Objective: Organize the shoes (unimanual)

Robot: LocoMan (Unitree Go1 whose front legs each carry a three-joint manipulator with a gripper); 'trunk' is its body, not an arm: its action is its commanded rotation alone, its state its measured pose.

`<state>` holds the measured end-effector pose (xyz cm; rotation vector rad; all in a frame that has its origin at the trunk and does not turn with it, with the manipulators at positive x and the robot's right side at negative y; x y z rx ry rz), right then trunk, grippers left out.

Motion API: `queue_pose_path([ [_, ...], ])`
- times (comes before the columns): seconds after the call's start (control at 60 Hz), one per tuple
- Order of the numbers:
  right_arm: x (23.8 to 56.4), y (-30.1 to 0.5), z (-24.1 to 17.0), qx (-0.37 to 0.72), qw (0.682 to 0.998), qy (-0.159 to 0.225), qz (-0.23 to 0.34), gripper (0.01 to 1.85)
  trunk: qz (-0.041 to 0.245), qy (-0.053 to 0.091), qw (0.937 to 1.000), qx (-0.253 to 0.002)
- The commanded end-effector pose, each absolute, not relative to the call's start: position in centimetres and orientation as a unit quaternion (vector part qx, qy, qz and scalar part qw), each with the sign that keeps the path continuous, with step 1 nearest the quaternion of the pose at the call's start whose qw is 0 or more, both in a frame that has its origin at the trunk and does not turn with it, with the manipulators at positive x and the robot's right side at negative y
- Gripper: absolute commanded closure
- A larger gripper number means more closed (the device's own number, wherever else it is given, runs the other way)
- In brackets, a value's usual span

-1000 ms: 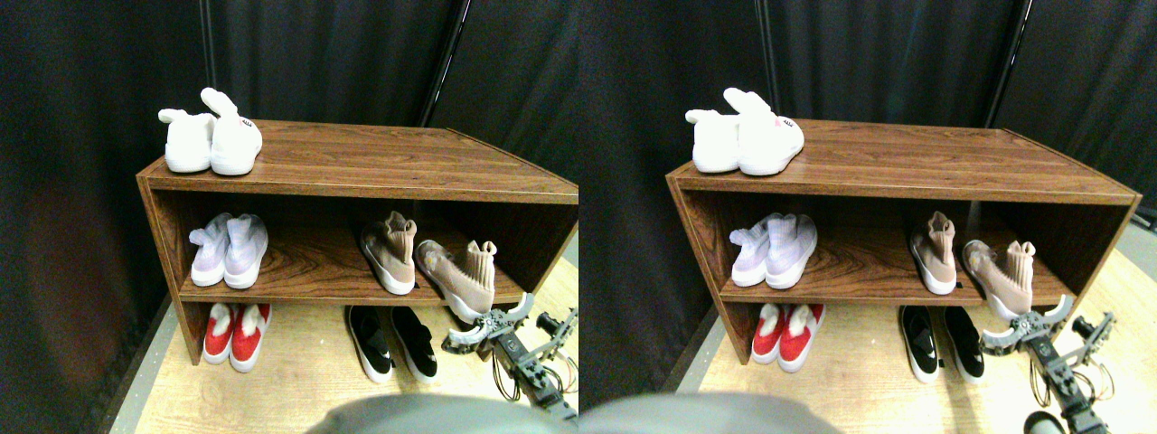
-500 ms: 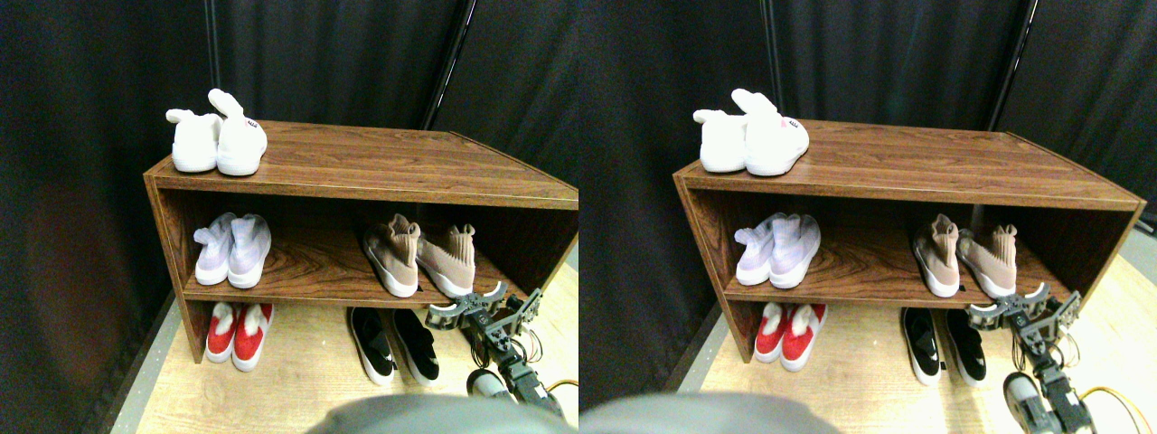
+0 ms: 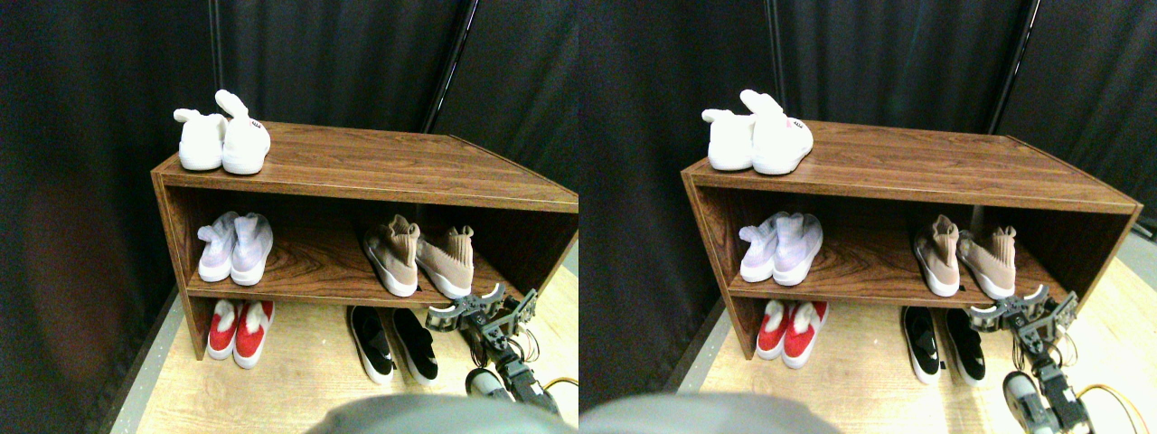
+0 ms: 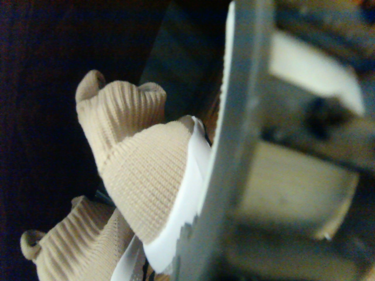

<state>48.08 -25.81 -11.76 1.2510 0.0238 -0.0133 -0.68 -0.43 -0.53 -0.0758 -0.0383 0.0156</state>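
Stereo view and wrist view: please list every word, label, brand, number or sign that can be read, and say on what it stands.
No text can be read in either view.
White bunny-ear slippers: a small dark mark on the heel of one, too small to read.
Tan sneakers, black slip-ons, lavender sneakers, red slippers, wooden rack: no lettering visible.

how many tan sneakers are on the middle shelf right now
2: the left tan sneaker and the right tan sneaker sit side by side at the middle shelf's right end.
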Motion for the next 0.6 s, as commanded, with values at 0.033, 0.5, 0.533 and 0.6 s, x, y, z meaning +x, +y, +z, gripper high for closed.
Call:
queue_pose_path([
  [0.033,46.6,-25.1,-9.8,0.586,0.809,-0.006,0.039,0.05,0.012,-0.006,0.9989,-0.045],
  [0.5,40.3,-27.5,-7.3,0.574,0.814,-0.025,0.087,0.14,0.001,-0.005,0.9992,-0.040],
  [0.533,40.3,-27.8,-7.0,0.568,0.819,-0.033,0.074,0.28,0.001,-0.005,0.9992,-0.040],
  [0.6,40.2,-28.2,-6.6,0.564,0.822,-0.043,0.067,0.59,-0.002,-0.007,0.9992,-0.039],
])
